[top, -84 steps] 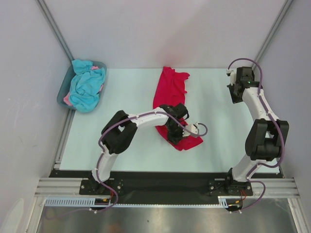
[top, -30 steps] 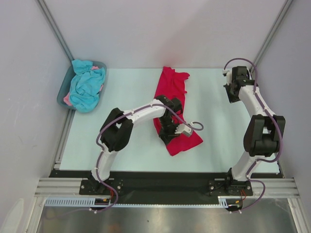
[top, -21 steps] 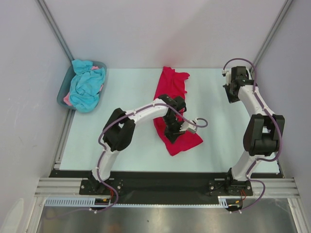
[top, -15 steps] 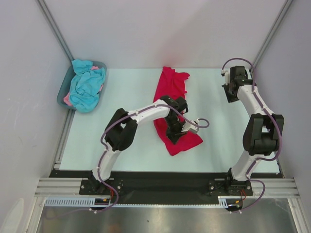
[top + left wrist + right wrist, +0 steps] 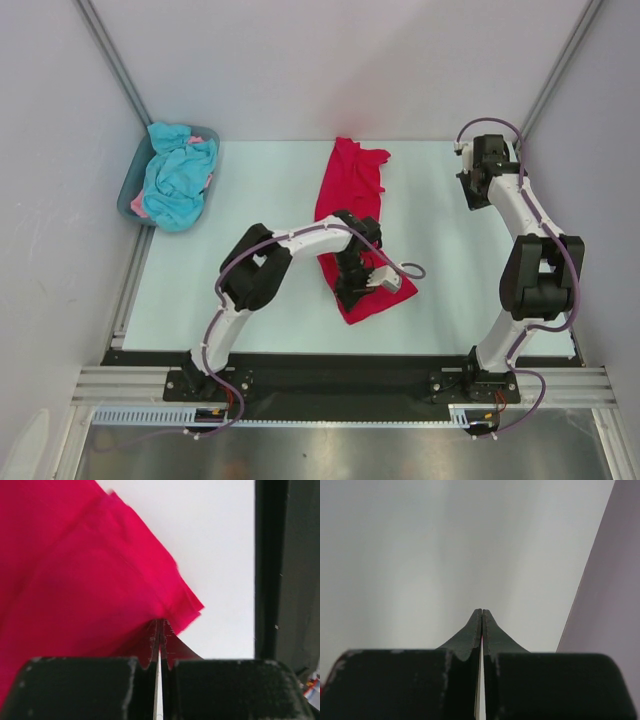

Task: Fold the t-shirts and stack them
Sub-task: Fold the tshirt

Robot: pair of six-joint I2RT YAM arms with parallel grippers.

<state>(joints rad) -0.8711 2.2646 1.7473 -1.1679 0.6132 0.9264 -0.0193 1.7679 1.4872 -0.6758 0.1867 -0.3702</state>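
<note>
Top view, left gripper [image 5: 348,292]: fingers together, low on the crimson red cloth t-shirt [image 5: 350,178]. Half a second back the wrist sat higher in the frame, over the shirt's middle, and the elbow has since swung to the right.
Top view, crimson red cloth t-shirt: a long strip from upper centre to just below centre of the pale mint table [image 5: 270,190], its top end reaching the far edge. The lower flap has shifted slightly.
Top view, right gripper [image 5: 472,196]: upper right, well apart from the shirt and barely moved (its fingers are not readable from here).
Top view, grey-blue plastic tub [image 5: 127,196]: upper left, at the table's left edge, heaped with turquoise-blue cloth t-shirts [image 5: 178,178] and a bit of pink cloth [image 5: 138,207]; unchanged.
Top view, open room: bare table lies left of the red shirt as far as the tub, and right of it as far as the right arm.
Left wrist view, left gripper [image 5: 160,630]: fingers pressed together, with no cloth in the thin pale slit between them. The tips sit right at the shirt's hem corner; whether they pinch a fold I cannot tell.
Left wrist view, edges: the shirt's edge runs diagonally from top centre down to a corner at centre right. Bare table fills the upper right, and a dark upright bar [image 5: 285,570] covers the right edge.
Right wrist view, right gripper [image 5: 481,615]: fingers closed on nothing, against a pale blank surface, with a lilac wall panel [image 5: 620,580] at the right.
</note>
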